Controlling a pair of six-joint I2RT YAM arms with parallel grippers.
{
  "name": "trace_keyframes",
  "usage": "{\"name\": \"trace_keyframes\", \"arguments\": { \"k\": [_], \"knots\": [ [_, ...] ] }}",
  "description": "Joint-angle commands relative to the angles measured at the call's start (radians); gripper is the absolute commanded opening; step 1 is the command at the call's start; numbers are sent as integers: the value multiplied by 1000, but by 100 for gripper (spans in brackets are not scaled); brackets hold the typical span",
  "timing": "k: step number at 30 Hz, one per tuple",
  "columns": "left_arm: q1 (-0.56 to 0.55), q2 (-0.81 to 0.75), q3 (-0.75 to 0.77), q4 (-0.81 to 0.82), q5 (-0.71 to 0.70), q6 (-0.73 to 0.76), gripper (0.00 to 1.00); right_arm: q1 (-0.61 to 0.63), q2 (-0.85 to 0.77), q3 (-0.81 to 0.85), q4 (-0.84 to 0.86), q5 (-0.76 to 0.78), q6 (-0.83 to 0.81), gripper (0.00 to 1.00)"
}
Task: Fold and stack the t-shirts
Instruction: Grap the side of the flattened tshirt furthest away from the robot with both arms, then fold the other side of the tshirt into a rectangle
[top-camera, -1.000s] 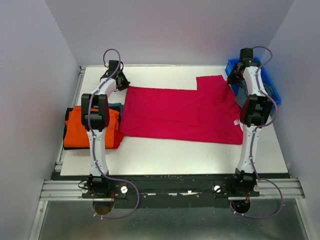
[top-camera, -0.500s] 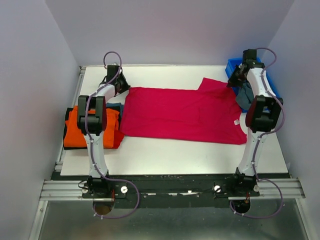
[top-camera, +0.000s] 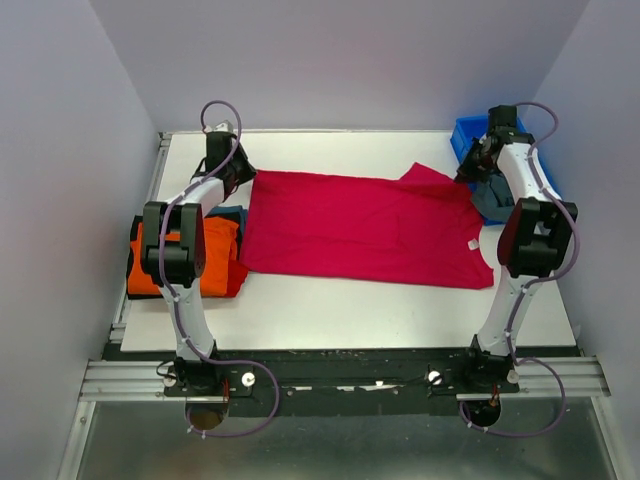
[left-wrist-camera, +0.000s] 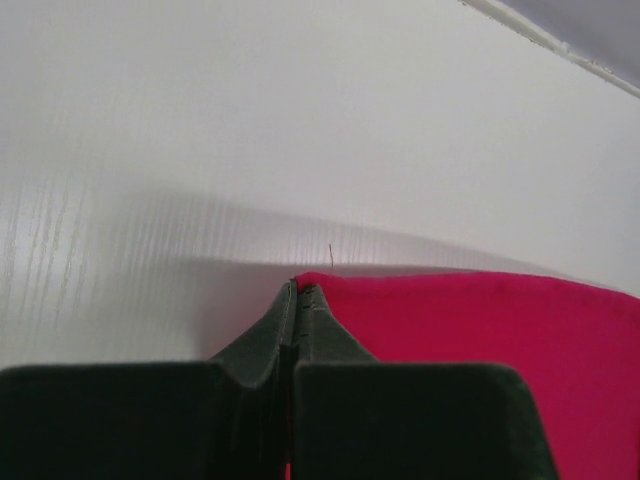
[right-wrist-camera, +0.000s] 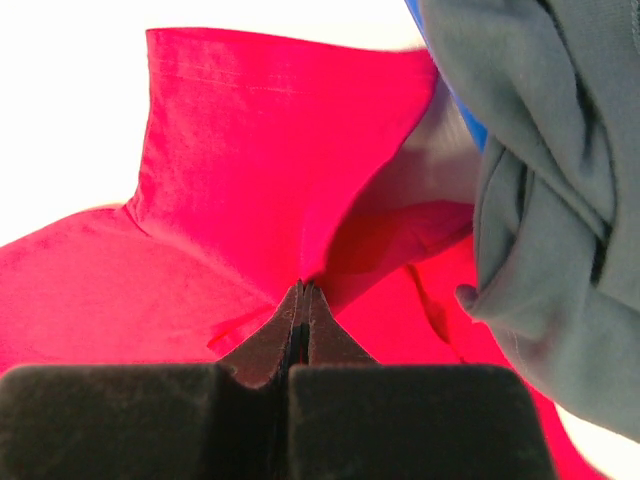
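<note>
Left wrist view: shows the left pincer (left-wrist-camera: 298, 291) pressed together on a corner of the crimson-pink t-shirt (left-wrist-camera: 470, 320), with one loose thread standing up just past the tips. Beyond that, only bare white table (left-wrist-camera: 300, 120), faintly ribbed, with a pale rail along its far edge.

Right wrist view: shows the right pincer (right-wrist-camera: 303, 291) likewise clamped on a fold of the same shirt, with the sleeve lifted and creased above the tips. Adds a grey-blue t-shirt (right-wrist-camera: 540, 160) bunched just to the right, hanging over the crimson cloth.

From the top external view alone:
- crimson shirt spread flat across the middle of the table, held at its far left and far right corners
- orange t-shirt (top-camera: 150, 262) folded at the table's left edge, just beside the crimson hem
- blue bin (top-camera: 462, 133) at the far right corner, with the grey-blue cloth spilling from it
- plain lavender-grey walls (top-camera: 350, 60) on three sides

Small white tag (top-camera: 472, 243) near the shirt's right hem, too small to read.
</note>
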Motion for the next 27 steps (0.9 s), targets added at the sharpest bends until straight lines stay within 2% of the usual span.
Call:
{"name": "trace_keyframes", "arguments": {
  "k": [1, 27],
  "knots": [
    [6, -83, -74, 81, -23, 29, 0, -5, -84, -39, 14, 19, 2, 1],
    [8, -327, -415, 281, -188, 44, 0, -40, -356, -378, 69, 36, 20, 1]
  ]
}}
